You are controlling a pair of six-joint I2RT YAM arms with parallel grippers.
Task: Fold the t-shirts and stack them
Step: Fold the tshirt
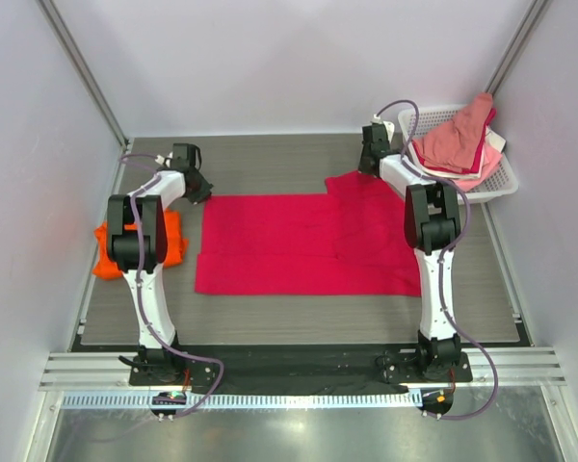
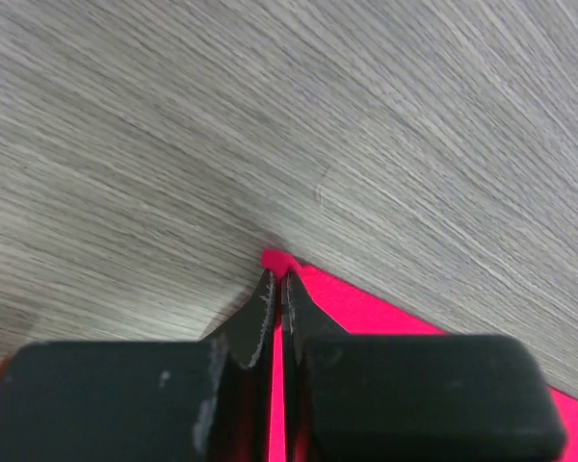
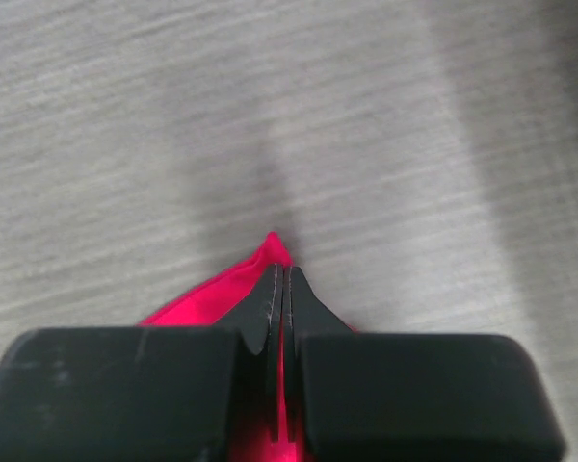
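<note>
Two t-shirts lie on the grey, wood-grain table (image 1: 299, 322). The first one, the crimson-red t-shirt (image 1: 299, 245), is spread flat in the middle between the two arms. It makes a wide rectangle with a long crease across it, and one part sticks out toward the far right. The cloth looks soft and smooth. The second one, the orange t-shirt (image 1: 176, 239), is a folded bundle at the left side, partly hidden behind the left arm.

There is one white plastic basket (image 1: 509, 180) at the far right corner, with lattice walls. Inside it is a pile of clothes (image 1: 459, 138) – pinkish-red on top, paler pieces under; I cannot count them.

The left gripper (image 2: 279, 281) is pressed closed, its thin black fingertips pinching the far left corner of the red shirt. The right gripper (image 3: 281, 276) is closed in the same way – it pinches a pointed corner of the red shirt at the far right.
</note>
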